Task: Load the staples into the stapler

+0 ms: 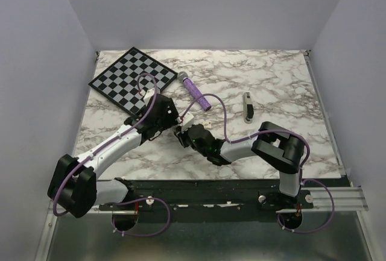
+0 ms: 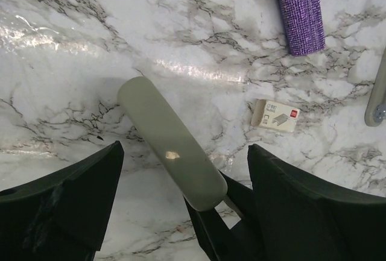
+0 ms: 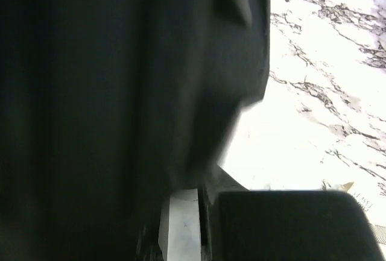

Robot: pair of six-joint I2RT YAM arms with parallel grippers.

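Note:
A grey-green stapler lies at mid-table, its rounded top arm between my left gripper's fingers. My left gripper is open, fingers wide apart on either side and not touching it; it also shows in the top view. My right gripper meets the stapler's near end, and its black fingers close under that end. The right wrist view is mostly dark. A silver-grey metal strip shows there between the fingers; I cannot tell whether it is the staples or the stapler's rail.
A small cream box lies just right of the stapler. A purple glittery cylinder lies behind it. A light grey tool with a black part lies to the right. A checkerboard sits at the back left.

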